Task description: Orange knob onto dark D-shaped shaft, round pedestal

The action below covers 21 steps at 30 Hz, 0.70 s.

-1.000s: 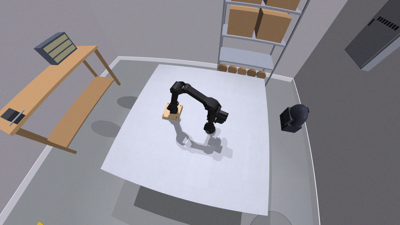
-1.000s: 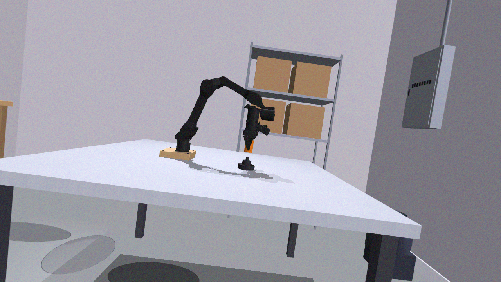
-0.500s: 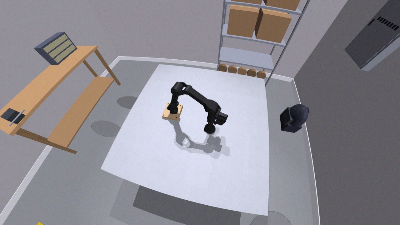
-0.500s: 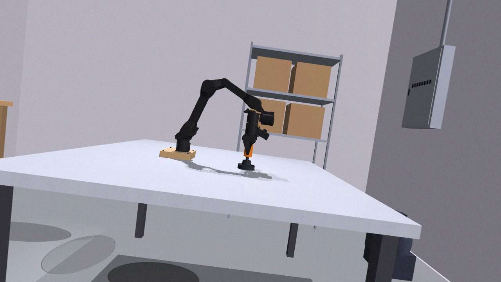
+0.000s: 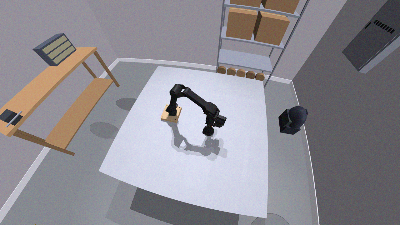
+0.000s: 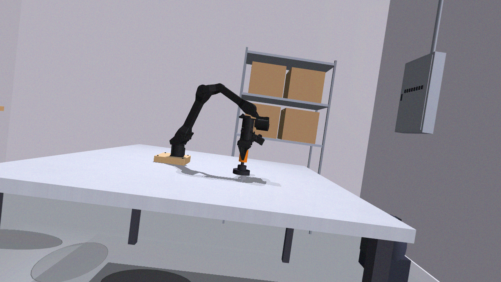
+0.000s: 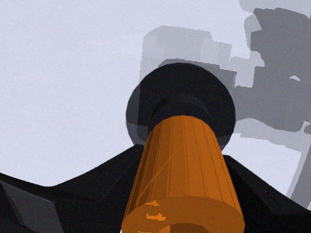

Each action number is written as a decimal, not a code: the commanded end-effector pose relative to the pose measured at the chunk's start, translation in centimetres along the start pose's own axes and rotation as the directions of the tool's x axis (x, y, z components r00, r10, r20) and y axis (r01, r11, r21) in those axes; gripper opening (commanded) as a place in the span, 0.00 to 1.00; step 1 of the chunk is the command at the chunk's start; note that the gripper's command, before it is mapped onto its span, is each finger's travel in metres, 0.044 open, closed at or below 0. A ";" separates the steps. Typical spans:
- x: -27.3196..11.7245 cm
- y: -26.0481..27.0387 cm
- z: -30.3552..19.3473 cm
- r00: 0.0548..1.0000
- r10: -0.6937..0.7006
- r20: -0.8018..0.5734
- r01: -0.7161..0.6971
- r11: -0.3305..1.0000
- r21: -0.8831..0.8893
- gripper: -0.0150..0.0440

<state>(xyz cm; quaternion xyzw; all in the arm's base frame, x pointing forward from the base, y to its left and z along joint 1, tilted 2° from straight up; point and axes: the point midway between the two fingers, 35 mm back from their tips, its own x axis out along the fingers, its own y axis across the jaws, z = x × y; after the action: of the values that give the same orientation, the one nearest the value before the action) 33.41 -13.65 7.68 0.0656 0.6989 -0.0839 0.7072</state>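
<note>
A: How did the orange, ribbed cylindrical knob [image 5: 212,126] [image 6: 246,156] [image 7: 186,158] look?

B: From the wrist, its side was deep orange, marked with fine lengthwise lines and darker on the left of the view. It looked broader towards the camera. The near end was a flat, duller orange face with a few small, ragged bright patches, and part of a round-edged opening showed at the bottom of the view.

A: And from outside?

B: A small, bright orange upright block, partly covered by a dark fingertip. From the top, only a speck of orange showed.

A: Was the black parallel-jaw gripper [image 5: 208,130] [image 6: 243,156] [image 7: 181,158] holding it?

B: Yes, it was closed on the knob, with one black finger on either side in the wrist view.

A: Where was the knob, then?

B: Directly above the black, round, stepped pedestal [image 6: 241,172] [image 7: 181,76], which stood on the pale tabletop [image 5: 223,173] [image 6: 105,175] [image 7: 48,65]. In the exterior view, a short piece of the slim dark shaft [image 6: 242,163] showed beneath the knob's lower edge.

A: Had it gone onto the shaft?

B: I couldn't tell whether the tip was inside or just below, but the knob was not down on the pedestal.
</note>
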 end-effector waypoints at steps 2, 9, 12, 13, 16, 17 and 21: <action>0.0 -0.1 0.0 1.000 -0.005 -0.001 0.005 1.000 -0.003 0.25; 0.1 -0.1 0.0 1.000 -0.005 -0.001 0.005 1.000 -0.003 0.25; 0.1 -0.1 0.0 1.000 -0.005 -0.001 0.005 1.000 -0.003 0.25; 0.1 -0.1 0.0 1.000 -0.005 -0.001 0.005 1.000 -0.003 0.25; 0.1 -0.1 0.0 1.000 -0.005 -0.001 0.005 1.000 -0.003 0.25; 0.1 -0.1 0.0 1.000 -0.005 -0.001 0.005 1.000 -0.003 0.25; -0.3 -0.1 0.0 1.000 -0.005 -0.001 0.005 1.000 -0.003 0.25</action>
<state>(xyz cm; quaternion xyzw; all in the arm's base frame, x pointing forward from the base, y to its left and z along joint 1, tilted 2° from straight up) 33.38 -13.65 7.68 0.0658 0.6993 -0.0838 0.7068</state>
